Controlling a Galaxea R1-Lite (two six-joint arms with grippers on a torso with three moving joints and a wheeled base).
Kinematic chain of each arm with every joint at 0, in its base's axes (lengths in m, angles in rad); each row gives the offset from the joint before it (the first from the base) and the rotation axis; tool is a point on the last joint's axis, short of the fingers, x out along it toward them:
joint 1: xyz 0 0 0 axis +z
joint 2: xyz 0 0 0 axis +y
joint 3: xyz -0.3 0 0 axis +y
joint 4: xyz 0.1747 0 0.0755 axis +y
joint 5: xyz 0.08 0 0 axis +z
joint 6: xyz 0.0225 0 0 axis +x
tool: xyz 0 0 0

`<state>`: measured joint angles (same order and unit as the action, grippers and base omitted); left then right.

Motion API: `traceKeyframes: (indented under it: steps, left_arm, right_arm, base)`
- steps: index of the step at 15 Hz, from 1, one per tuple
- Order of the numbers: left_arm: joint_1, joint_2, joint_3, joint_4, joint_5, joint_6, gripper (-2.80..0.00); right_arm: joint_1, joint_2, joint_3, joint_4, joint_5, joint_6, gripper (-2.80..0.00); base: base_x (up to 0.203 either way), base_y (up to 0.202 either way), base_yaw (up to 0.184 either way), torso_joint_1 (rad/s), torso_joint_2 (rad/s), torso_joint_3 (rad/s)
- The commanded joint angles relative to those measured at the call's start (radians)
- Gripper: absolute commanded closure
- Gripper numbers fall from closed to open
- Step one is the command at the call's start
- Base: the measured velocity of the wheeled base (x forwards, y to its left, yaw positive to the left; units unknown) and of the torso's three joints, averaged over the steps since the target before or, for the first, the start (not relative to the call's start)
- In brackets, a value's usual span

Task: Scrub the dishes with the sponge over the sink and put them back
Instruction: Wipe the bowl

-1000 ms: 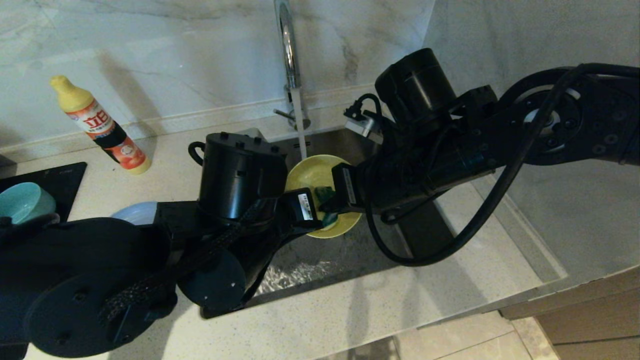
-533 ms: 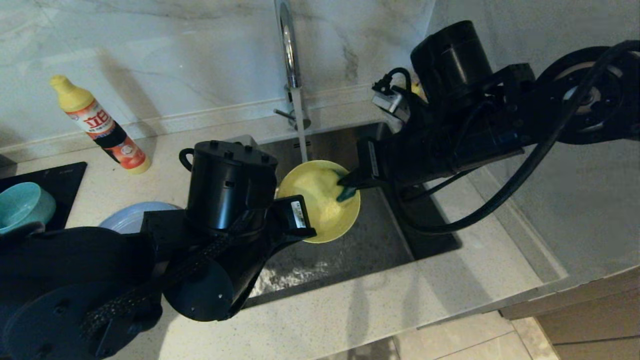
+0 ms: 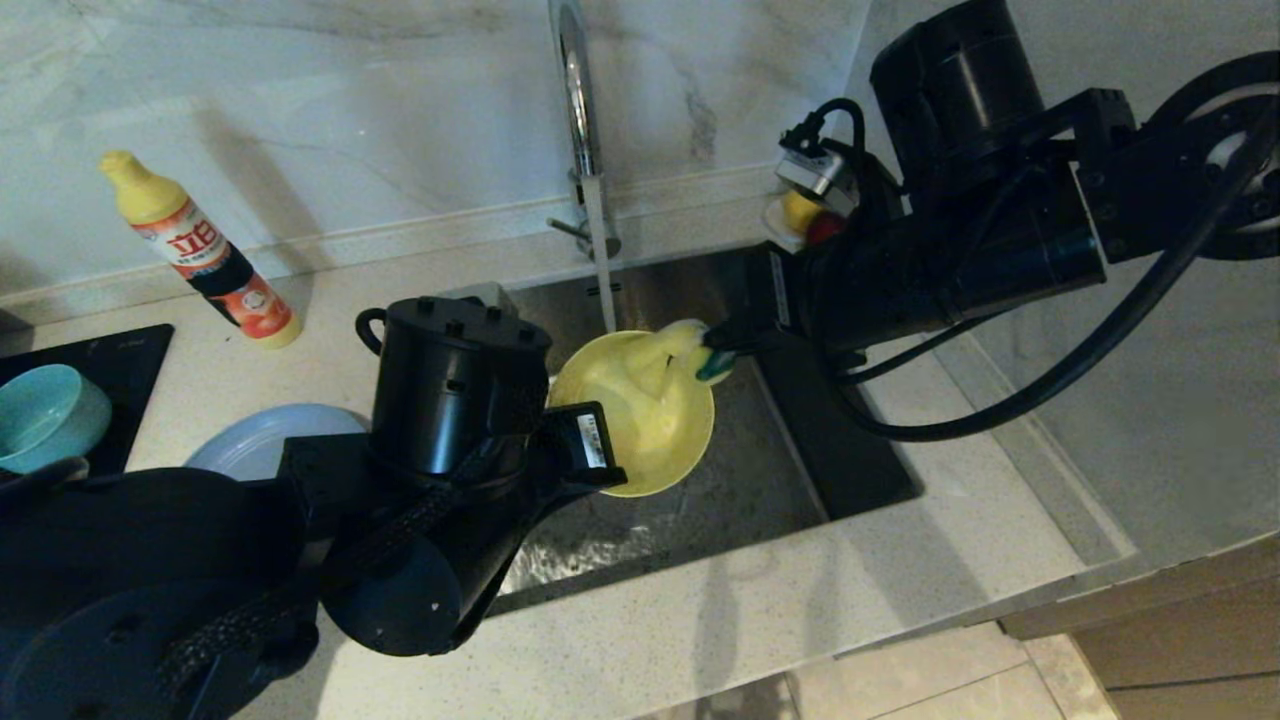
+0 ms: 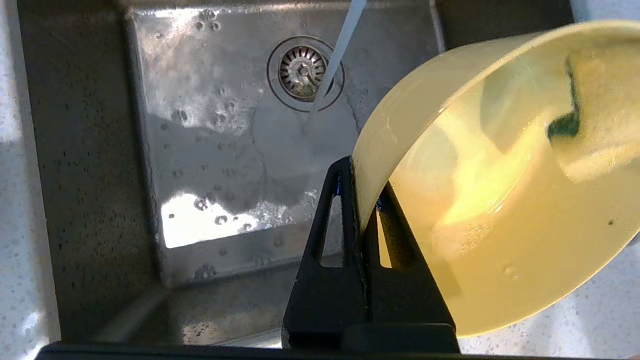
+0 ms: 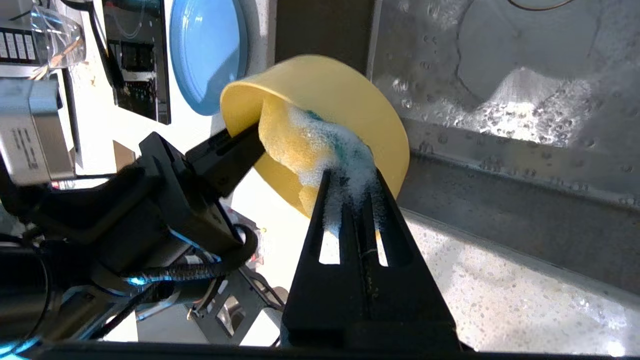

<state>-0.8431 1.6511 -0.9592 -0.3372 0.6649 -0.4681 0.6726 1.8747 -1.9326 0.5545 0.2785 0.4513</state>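
Sink (image 3: 760,480) running under both hands: left hand (image 4: 361,200) pinches yellow bowl (image 3: 640,410) rim, right hand (image 5: 350,200) clenched on soapy sponge (image 5: 325,145) at far rim. Risk: sponge push levers the wet rim out of that pinch.

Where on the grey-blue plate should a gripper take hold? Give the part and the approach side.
Judging by its pose, take the grey-blue plate by its thin rim, coming from the bare counter side toward the back wall. It lies flat, and the left arm covers its near part, so only that far edge is free to pinch.
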Motion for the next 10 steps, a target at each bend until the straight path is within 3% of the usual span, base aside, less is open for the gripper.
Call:
traceKeyframes:
  steps: [1, 10]
  left_arm:
    - [0.012, -0.007, -0.015, -0.006, 0.004, 0.003, 0.00]
    - [0.041, 0.036, -0.099, -0.020, 0.012, 0.043, 0.00]
  right_arm:
    - [0.001, -0.006, 0.002, 0.032, 0.005, 0.003, 0.00]
    - [0.082, 0.049, 0.007, 0.058, 0.005, 0.006, 0.00]
  base:
    - [0.000, 0.000, 0.000, 0.000, 0.00, 0.000]
    - [0.000, 0.000, 0.000, 0.000, 0.00, 0.000]
